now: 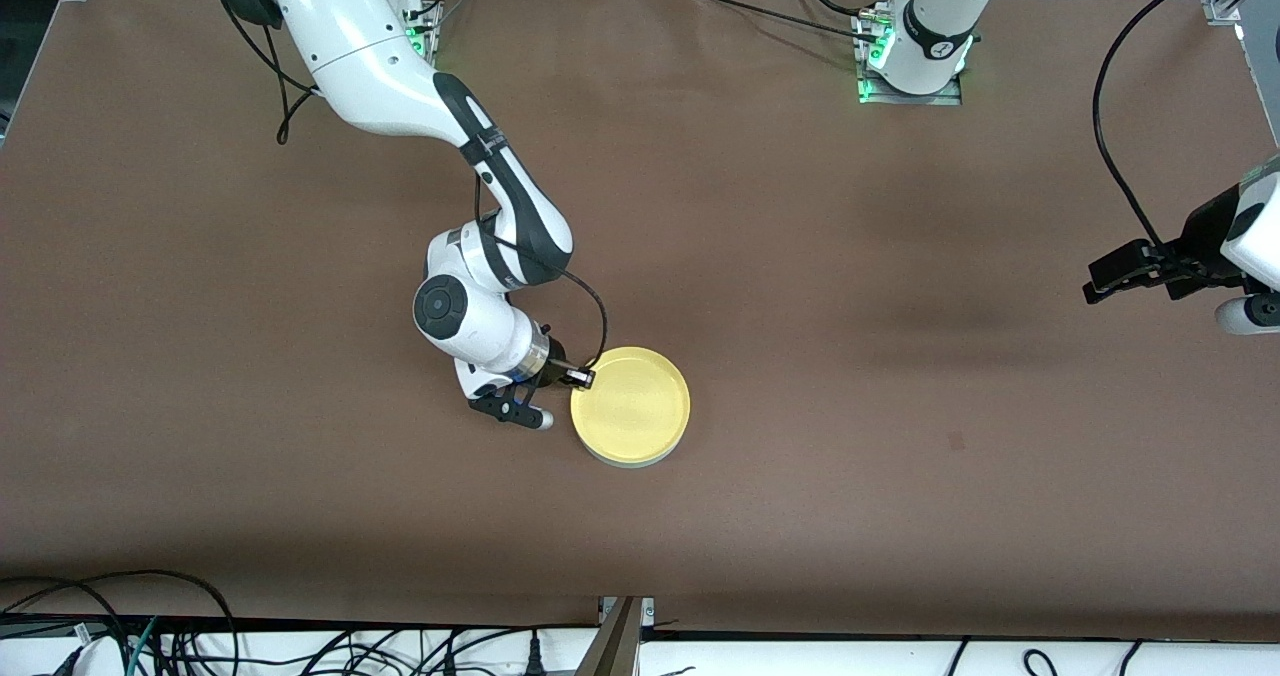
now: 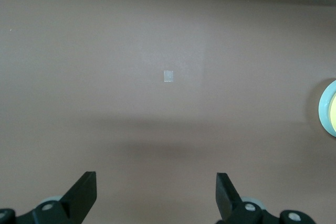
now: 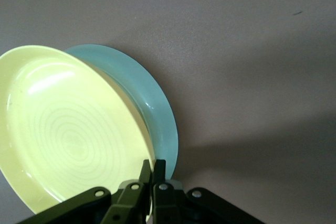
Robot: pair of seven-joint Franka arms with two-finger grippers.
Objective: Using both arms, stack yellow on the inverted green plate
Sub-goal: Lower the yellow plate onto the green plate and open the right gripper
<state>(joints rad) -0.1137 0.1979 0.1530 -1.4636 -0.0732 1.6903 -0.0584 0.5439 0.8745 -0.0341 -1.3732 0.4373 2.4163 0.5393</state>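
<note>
The yellow plate (image 1: 630, 403) lies on top of the green plate (image 1: 627, 462), of which only a thin pale rim shows at the edge nearer the front camera. My right gripper (image 1: 556, 408) is low at the stack's edge toward the right arm's end. In the right wrist view the right gripper (image 3: 152, 170) is shut on the yellow plate's (image 3: 68, 135) rim, with the green plate (image 3: 152, 103) right under it. My left gripper (image 1: 1097, 284) waits in the air over the left arm's end of the table, open and empty (image 2: 156, 187).
The brown table (image 1: 850, 356) carries only the stack. A small pale square mark (image 2: 168, 76) lies on the table under the left gripper. The stack's edge (image 2: 325, 107) shows at the border of the left wrist view. Cables lie along the edge nearest the front camera.
</note>
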